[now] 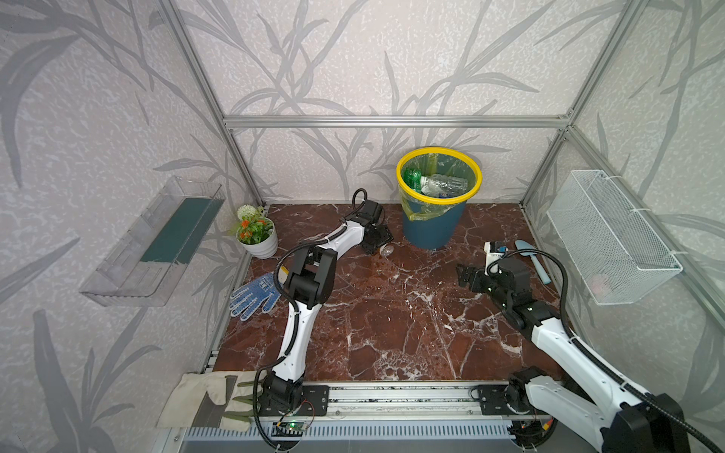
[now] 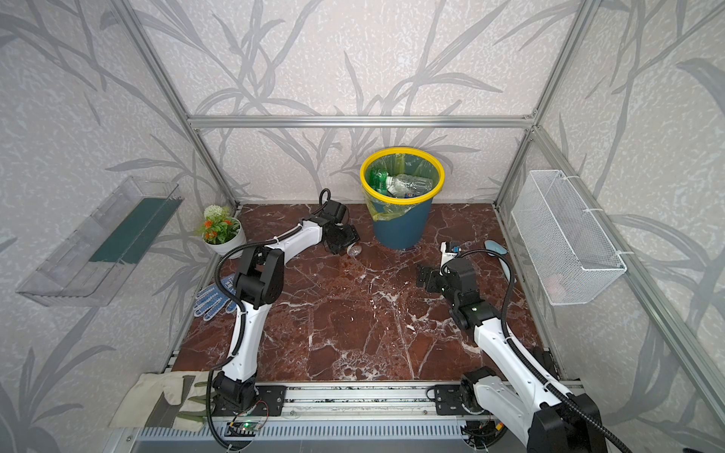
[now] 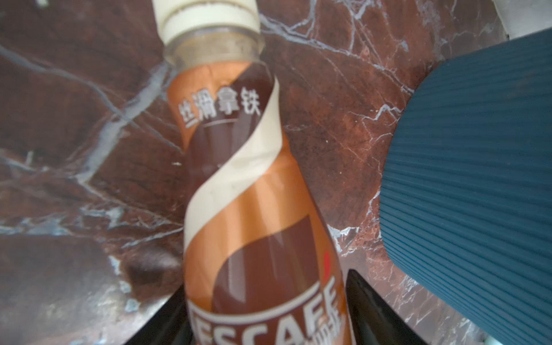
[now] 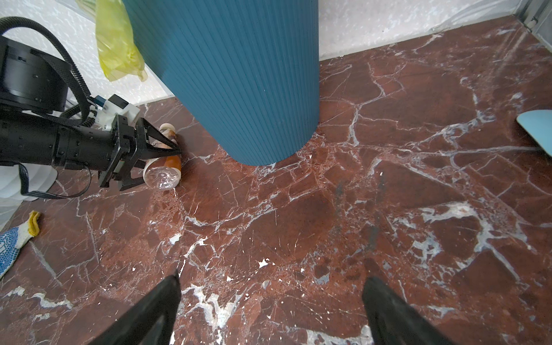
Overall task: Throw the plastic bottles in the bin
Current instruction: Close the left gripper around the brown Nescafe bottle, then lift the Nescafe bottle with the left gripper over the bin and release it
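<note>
1. Left gripper [image 3: 265, 283] is closing on the brown Nescafé bottle [image 3: 239, 179], which lies on the marble floor [image 4: 388, 179] just beside the bin [image 1: 431, 231].
2. Right gripper [image 4: 270, 280] hovers, jaws wide apart, empty.
3. Clear bottle [image 1: 447, 182] sits inside the bin.

In both top views the bin [image 1: 431, 231] is set at upper centre against the back wall, and bottles [image 1: 447, 182] are piled inside it. Just left of its base a lying bottle [image 1: 386, 250] is found on the floor [image 1: 392, 321], between the fingers of the left gripper [image 1: 378, 241]. A flower pot [image 1: 261, 245] is placed at centre left, with a work glove [image 1: 255, 294] below it. The right gripper [image 1: 465, 276] is seen right of centre. A trowel [image 1: 535, 261] is laid further right, beside a wire basket [image 1: 612, 239] fixed to the right wall.
</note>
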